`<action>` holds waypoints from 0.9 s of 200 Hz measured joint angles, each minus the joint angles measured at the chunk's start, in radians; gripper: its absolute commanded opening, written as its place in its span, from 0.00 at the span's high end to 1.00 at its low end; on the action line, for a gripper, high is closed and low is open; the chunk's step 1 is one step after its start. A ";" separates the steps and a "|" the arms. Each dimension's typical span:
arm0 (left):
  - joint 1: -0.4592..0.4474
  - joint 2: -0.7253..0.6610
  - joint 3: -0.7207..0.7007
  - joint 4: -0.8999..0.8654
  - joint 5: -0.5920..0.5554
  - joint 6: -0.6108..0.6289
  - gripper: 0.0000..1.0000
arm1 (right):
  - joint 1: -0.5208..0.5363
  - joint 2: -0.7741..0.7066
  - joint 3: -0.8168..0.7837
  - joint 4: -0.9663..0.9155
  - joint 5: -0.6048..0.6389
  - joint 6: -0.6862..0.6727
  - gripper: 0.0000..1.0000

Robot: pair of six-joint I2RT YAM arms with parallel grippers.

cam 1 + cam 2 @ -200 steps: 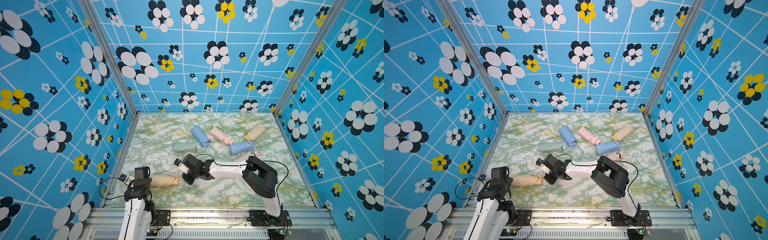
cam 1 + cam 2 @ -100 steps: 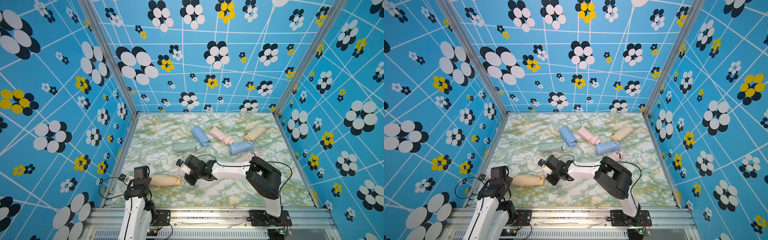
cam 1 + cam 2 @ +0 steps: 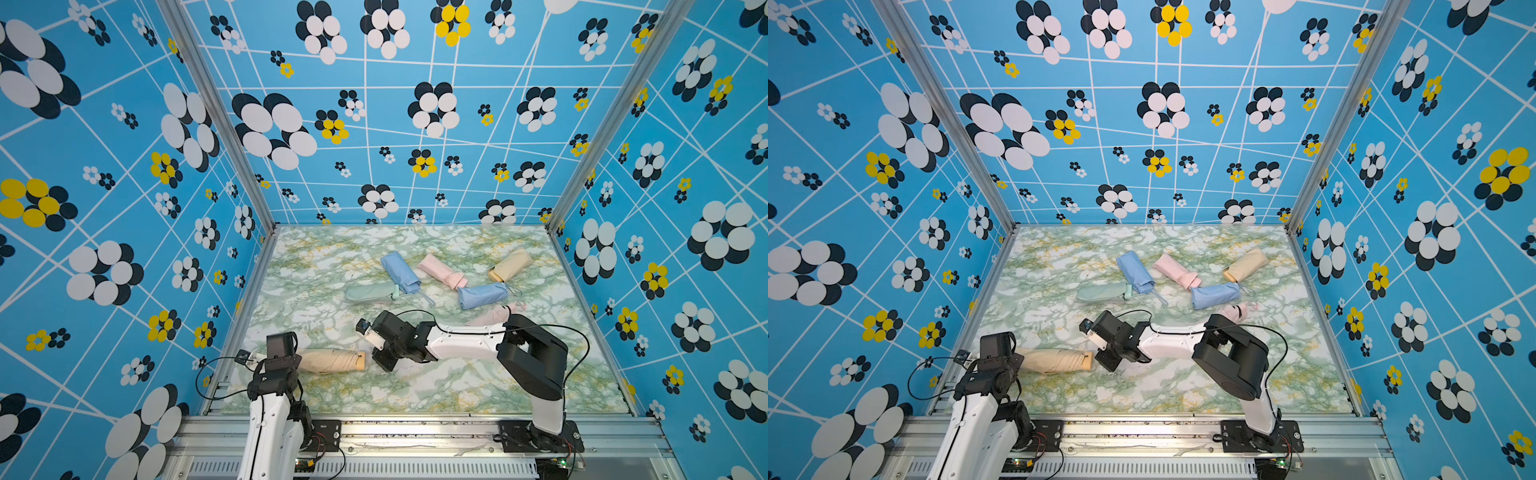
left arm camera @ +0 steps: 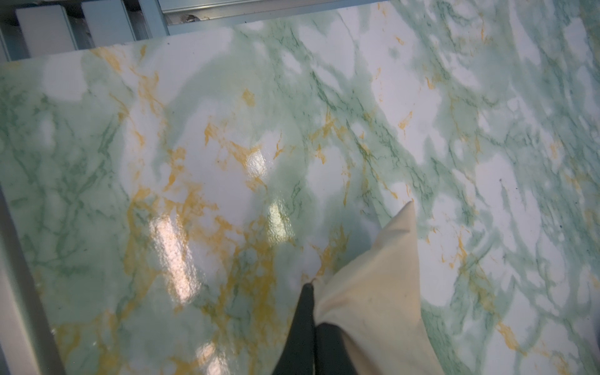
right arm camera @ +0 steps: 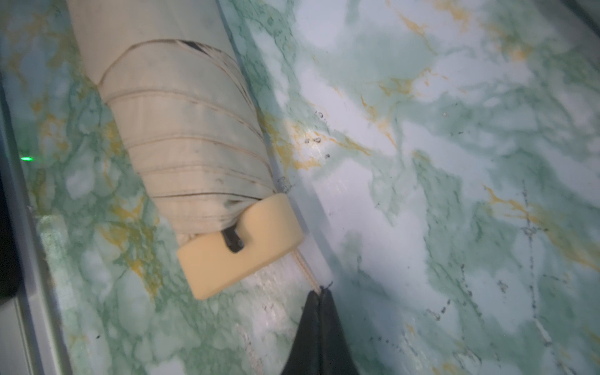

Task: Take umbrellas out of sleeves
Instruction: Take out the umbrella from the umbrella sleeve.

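We see the beige umbrella point(image 3: 347, 360) lying near the front of the table point(image 3: 415, 390), stretched between the two arms. Compared with a second ago, its handle point(image 5: 240, 250) sits a little further from the left gripper point(image 4: 310, 292), and the right arm sits a little further toward its own side, while the left arm holds about the same place. So we judge that the pull is working: more pleated cloth shows beyond the mouth of the sleeve point(image 4: 373, 292).

The left gripper is fully closed, pinching a corner of the sleeve. The right gripper point(image 5: 319, 293) is fully closed too. A thin cord point(image 5: 306, 269) from the handle runs right into its tips, so we take it that it grips the cord.

The far end of the umbrella is still inside the sleeve, so this one is not free yet; the same steady draw looks right, though we think so thin a cord may slip
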 measured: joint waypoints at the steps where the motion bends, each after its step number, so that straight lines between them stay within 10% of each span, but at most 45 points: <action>1: 0.000 0.000 0.000 0.000 0.000 0.000 1.00 | 0.000 -0.001 0.000 0.000 0.000 0.000 1.00; 180: 0.005 -0.023 0.000 0.001 -0.029 0.001 1.00 | 0.000 -0.064 -0.062 -0.041 0.045 0.000 1.00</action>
